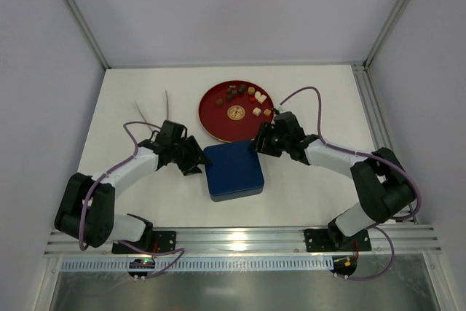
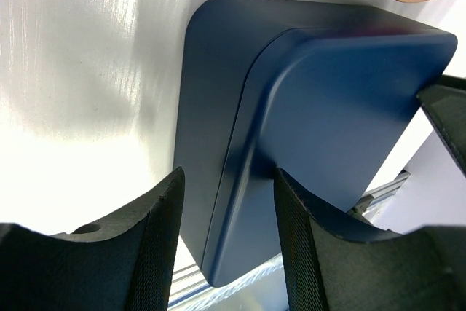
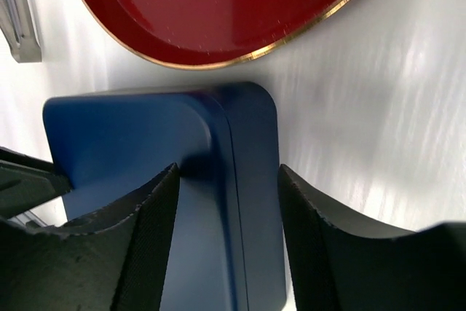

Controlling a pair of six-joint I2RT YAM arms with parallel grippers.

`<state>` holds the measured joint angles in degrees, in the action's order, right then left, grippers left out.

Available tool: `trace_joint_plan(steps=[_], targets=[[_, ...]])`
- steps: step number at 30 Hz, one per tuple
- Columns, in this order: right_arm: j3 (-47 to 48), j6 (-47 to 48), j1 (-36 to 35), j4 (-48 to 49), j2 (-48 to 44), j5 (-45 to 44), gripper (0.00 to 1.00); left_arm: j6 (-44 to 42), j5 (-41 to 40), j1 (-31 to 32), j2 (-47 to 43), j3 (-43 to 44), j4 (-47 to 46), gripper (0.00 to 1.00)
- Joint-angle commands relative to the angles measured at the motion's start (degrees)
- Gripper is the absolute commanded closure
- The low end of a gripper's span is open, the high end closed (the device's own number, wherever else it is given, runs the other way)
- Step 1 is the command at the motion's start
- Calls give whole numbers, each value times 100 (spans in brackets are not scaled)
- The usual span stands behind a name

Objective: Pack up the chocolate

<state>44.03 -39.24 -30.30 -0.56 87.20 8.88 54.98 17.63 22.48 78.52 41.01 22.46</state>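
While the lid (image 2: 342,107) sits closed on the blue box (image 1: 233,171) in the middle of the white surface (image 1: 145,92), nothing can be packed, so the likely trouble starts there. If the two arms lift unevenly, the box could tilt or skid on the smooth surface. It could also knock the red plate (image 1: 215,121), which lies just beyond its far edge, and scatter what is on it.

The left end effector (image 1: 193,156) straddles the box's left edge, about half open. One finger is over the lid and the other outside the wall, and nothing looks clamped. The right end effector (image 1: 263,140) straddles the far right corner in the same way. It is also partly open and has no hold that I can make out.

The chocolate (image 1: 247,94) lies in small brown and pale pieces on the far half of the plate, around a gold emblem (image 1: 235,112). It is well apart from the left end effector and near, but just beyond, the right one. Neither touches it.
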Motion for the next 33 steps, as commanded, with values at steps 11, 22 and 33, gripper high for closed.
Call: trace_joint_plan(steps=[11, 22, 33], targets=[[-377, 286, -11, -612, 974, -862, 54, -427, -638, 28, 339, -507, 1199, 50], [-922, -101, -406, -498, 1177, -1328, 61, -357, -567, 37, 172, -788, 1103, 50], [-1073, -128, -503, -339, 1124, -1117, 59, -383, -673, 11, 22, -464, 1103, 44]])
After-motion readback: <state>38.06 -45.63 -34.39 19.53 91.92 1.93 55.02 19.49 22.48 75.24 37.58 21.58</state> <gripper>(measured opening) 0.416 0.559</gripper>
